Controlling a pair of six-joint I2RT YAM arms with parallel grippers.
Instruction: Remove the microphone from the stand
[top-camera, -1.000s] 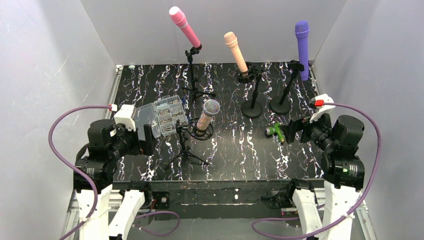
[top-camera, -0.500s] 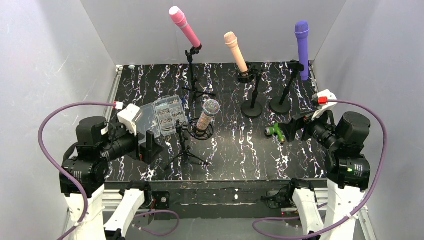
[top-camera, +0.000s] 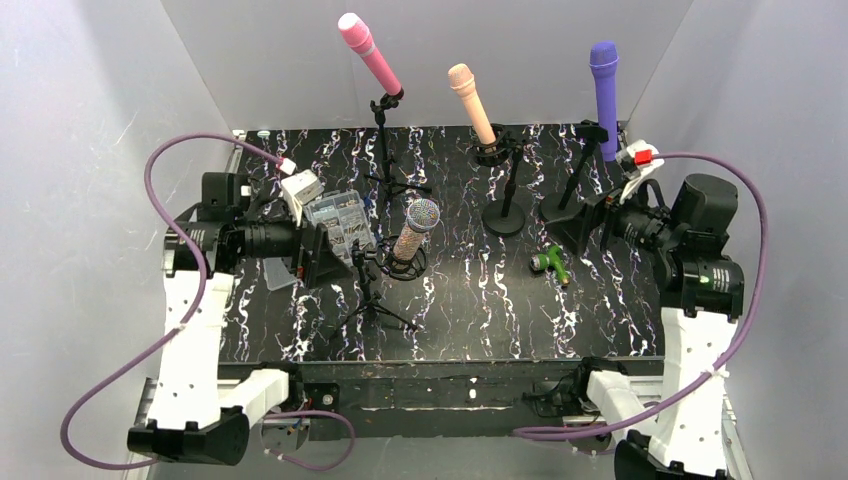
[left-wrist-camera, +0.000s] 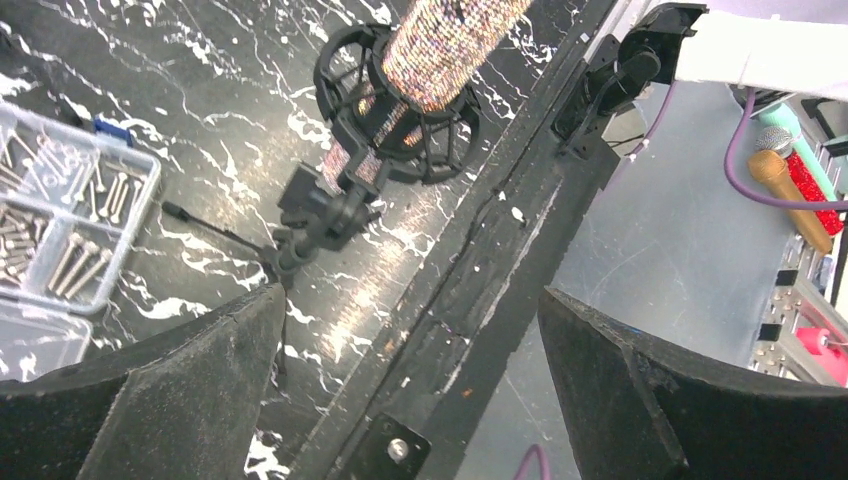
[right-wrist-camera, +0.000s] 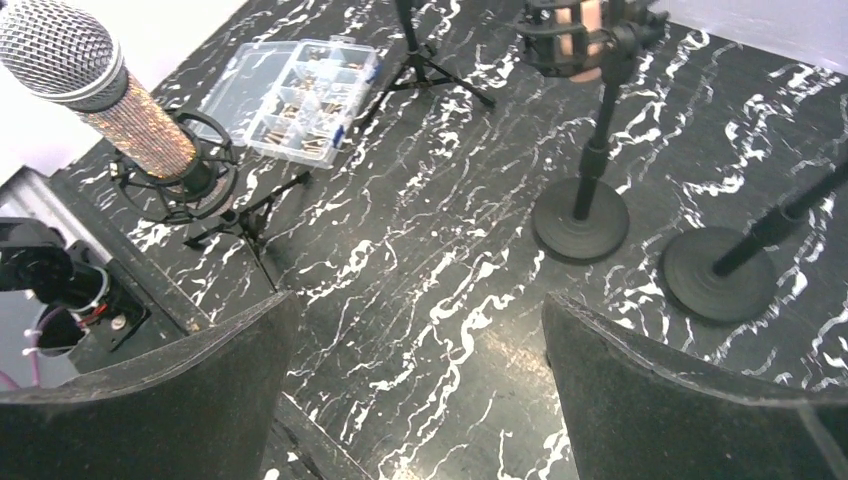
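The left gripper (top-camera: 318, 256), centre-left of the frame, has its fingers spread wide and holds nothing. Near it, the glittery microphone (top-camera: 415, 230) sits tilted in its tripod stand (top-camera: 372, 292) mid-frame. The right gripper (top-camera: 583, 228), likewise spread and empty, hangs at right near a small green object (top-camera: 550, 264).

a robotics lab test cell was indicated. a black marbled table (top-camera: 480, 300) was boxed in by plain white panels (top-camera: 90, 100); a left arm (top-camera: 190, 310) and a right arm (top-camera: 690, 350) were bolted at its near edge and fed by purple cables (top-camera: 150, 185). a glittery microphone (top-camera: 415, 228) and three coloured ones were set out on stands (top-camera: 372, 290), near a screw box (top-camera: 335, 215). spare microphones (left-wrist-camera: 790, 185) were seen on a rack (left-wrist-camera: 795, 310) beyond.
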